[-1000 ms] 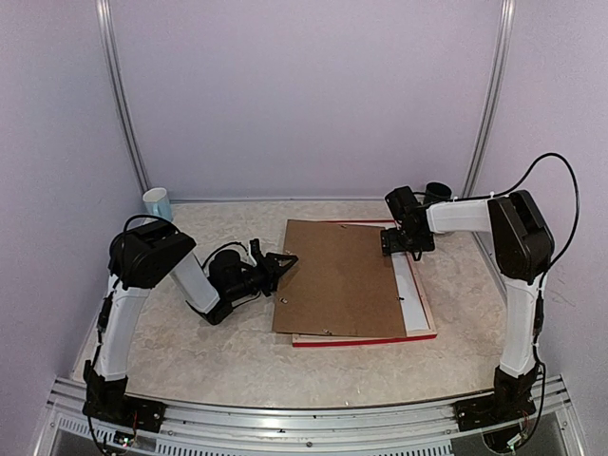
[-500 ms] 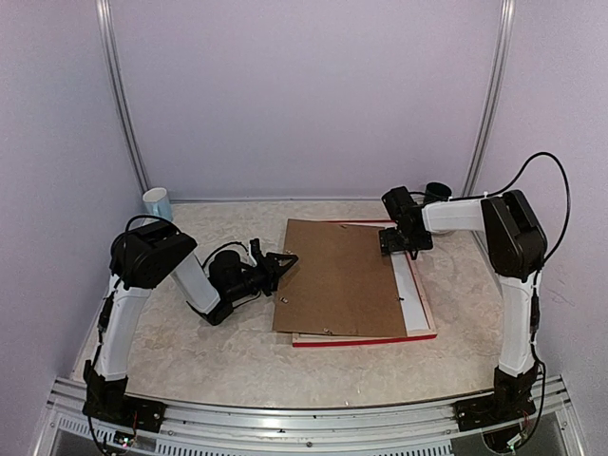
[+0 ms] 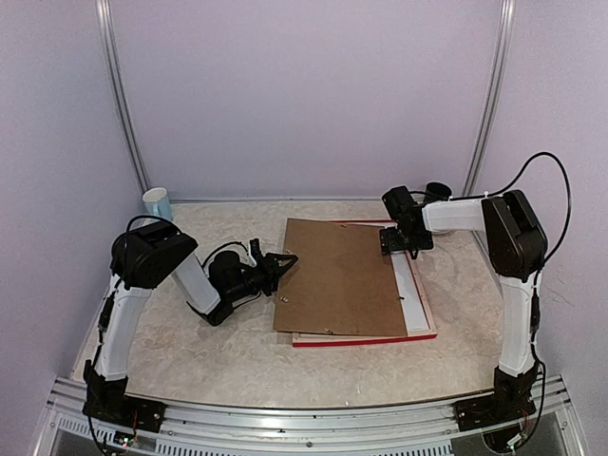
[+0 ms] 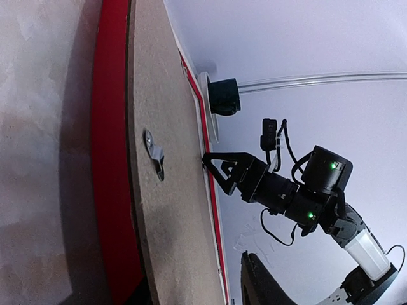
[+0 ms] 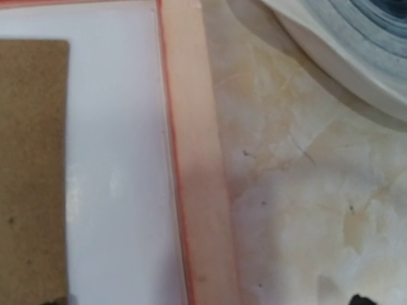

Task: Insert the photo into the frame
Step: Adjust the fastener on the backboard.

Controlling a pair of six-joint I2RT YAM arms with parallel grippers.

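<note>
The frame (image 3: 366, 339) lies face down, showing red edges and a pale wood back (image 5: 194, 159). A brown backing board (image 3: 337, 275) rests on it, shifted left and overhanging the left rail (image 4: 109, 127). A strip of white mat (image 3: 414, 296) shows along the right. The photo is hidden. My left gripper (image 3: 282, 260) lies low at the board's left edge, jaws apart, with one finger (image 4: 257, 286) clear above the board. My right gripper (image 3: 399, 241) hovers close over the far right corner, open, above the mat (image 5: 114, 178) and rail.
A white and blue cup (image 3: 158, 202) stands at the back left. A dark cup (image 3: 437, 192) on a white round base (image 5: 343, 38) sits just behind the frame's far right corner. Small metal clips (image 4: 154, 152) stick up from the board.
The right arm has shifted slightly left over the frame's far right corner. The left arm, board and frame have stayed in place.
</note>
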